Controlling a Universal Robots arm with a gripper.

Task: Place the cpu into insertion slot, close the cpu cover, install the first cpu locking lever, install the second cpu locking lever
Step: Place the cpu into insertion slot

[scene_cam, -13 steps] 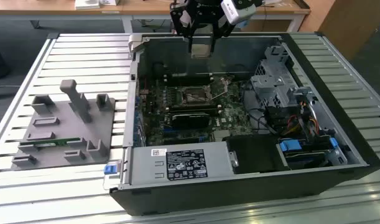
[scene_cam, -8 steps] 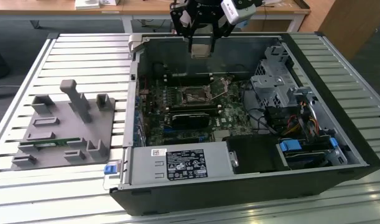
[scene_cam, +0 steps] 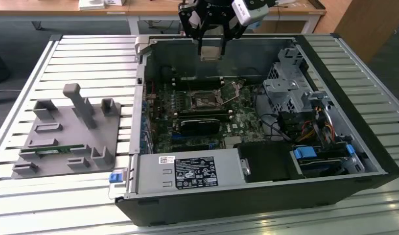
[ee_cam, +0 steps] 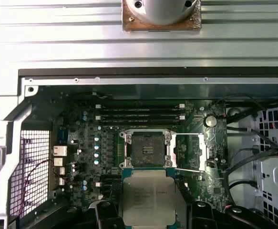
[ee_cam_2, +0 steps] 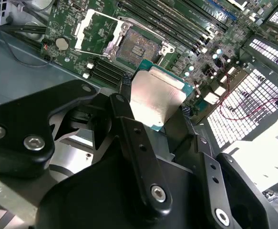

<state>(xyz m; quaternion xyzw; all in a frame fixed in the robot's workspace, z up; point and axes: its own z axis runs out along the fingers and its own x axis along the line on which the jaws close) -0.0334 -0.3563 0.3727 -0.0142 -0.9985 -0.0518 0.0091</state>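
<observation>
Hanging over the open computer case (scene_cam: 265, 205), the end effector (scene_cam: 211, 53) was clenched on the chip (ee_cam_2: 159, 93). The chip was pinched by two opposite edges, probably so that it was kept level and its underside was left free for the socket (ee_cam: 148, 149). Its dull metal top was turned up to the wrist in both wrist views. The chip was in the air, apart from the board, and not yet in the socket, which was seen bare just beyond the chip's edge. The metal cover (ee_cam: 190, 151) was swung open and lay beside the socket, it seems in order to leave the way down free.

The case was laid on its side with the side panel removed, so the board could be reached from above. A labelled power supply box (scene_cam: 189, 172) was seen at its near end. The case was carried by a slatted metal tabletop (scene_cam: 95, 54). At the exterior view's left, a grey holder plate (scene_cam: 60, 140) with upright posts was placed, and a green memory stick (scene_cam: 56, 149) was lying in it. Behind the tabletop, wooden desks (scene_cam: 160, 7) and a dark floor could be seen.
</observation>
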